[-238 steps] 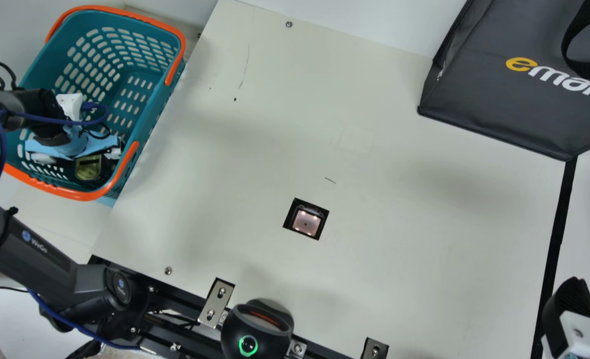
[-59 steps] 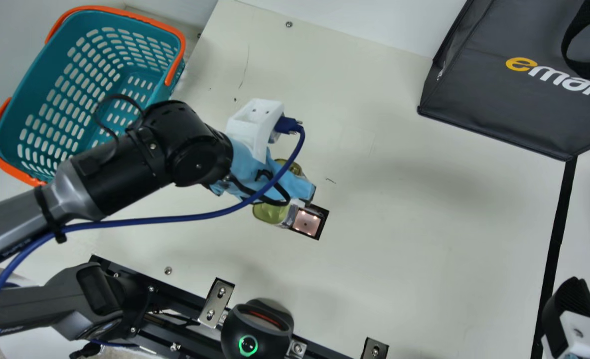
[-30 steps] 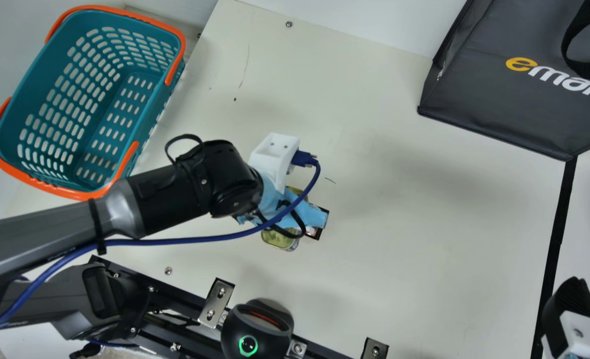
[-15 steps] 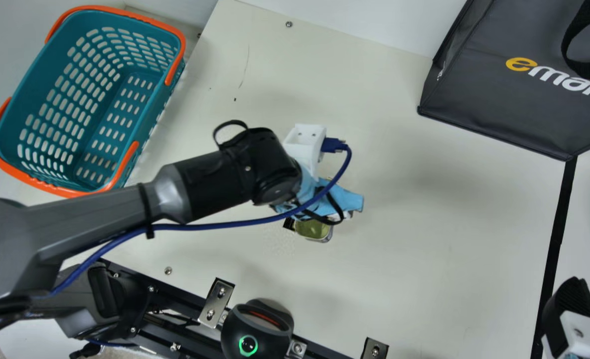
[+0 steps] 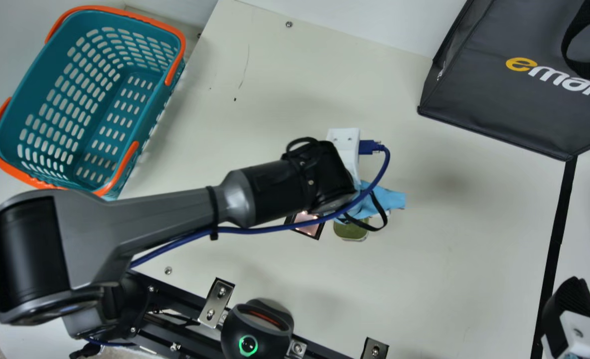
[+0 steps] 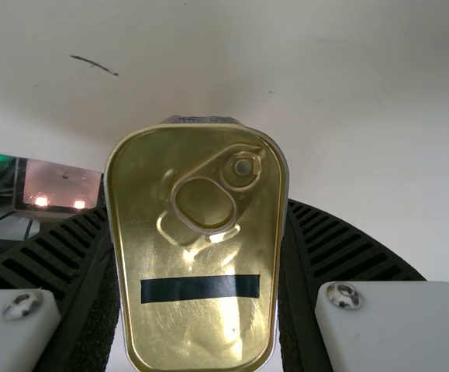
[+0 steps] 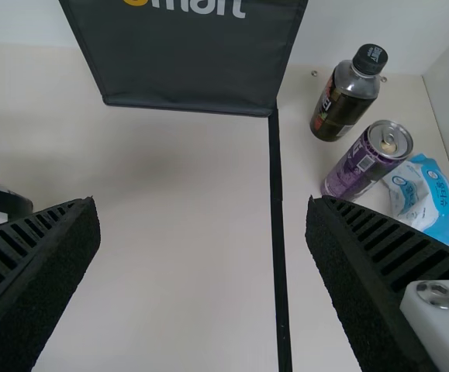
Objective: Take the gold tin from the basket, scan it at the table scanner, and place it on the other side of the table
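Note:
Just right of the table scanner (image 5: 307, 228), my left gripper (image 5: 374, 202), wrapped in blue, holds the gold tin (image 5: 351, 231), whose lower part shows beneath it. In the left wrist view the tin (image 6: 197, 325) has its pull-tab lid facing the camera and is clamped between both ribbed fingers of the left gripper (image 6: 197, 271); the lit scanner (image 6: 61, 186) lies beside it. The teal basket (image 5: 90, 99) stands at the upper left. At the right edge is my right gripper (image 5: 569, 304); in the right wrist view the right gripper (image 7: 202, 225) is open with nothing between its fingers.
A dark bag (image 5: 499, 99) stands at the upper right. A black line (image 5: 556, 239) crosses the table's right side. Beyond it, in the right wrist view, are a bottle (image 7: 347, 97), a purple can (image 7: 364, 163) and a blue-white packet (image 7: 426, 198). A round black device (image 5: 257, 329) sits at the near edge.
My left gripper lifted the gold tin out of the basket, carried it over the scanner and moved on to the scanner's right. The right arm kept still.

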Available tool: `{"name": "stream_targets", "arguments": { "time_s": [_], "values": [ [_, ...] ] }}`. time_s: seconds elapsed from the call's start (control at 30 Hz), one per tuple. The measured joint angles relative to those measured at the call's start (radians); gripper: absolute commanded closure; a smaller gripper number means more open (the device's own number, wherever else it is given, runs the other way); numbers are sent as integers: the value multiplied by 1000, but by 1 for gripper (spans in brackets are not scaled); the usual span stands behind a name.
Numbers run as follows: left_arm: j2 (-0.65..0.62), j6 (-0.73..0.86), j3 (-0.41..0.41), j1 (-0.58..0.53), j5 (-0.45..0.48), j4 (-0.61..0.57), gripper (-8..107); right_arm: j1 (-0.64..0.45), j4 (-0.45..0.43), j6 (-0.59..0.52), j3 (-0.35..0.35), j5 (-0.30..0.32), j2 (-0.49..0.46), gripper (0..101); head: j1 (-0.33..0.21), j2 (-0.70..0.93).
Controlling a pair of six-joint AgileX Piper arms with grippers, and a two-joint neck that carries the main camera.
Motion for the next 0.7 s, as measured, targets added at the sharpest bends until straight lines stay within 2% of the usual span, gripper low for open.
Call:
{"name": "stream_targets", "arguments": {
  "time_s": [0.3,0.7],
  "values": [
    [89,-107,-80,-42,18,59,107,0,0,0,0,0,0,6,0,0],
    [157,-174,-136,-66,50,107,67,0,0,0,0,0,0,6,0,0]
  ]
}}
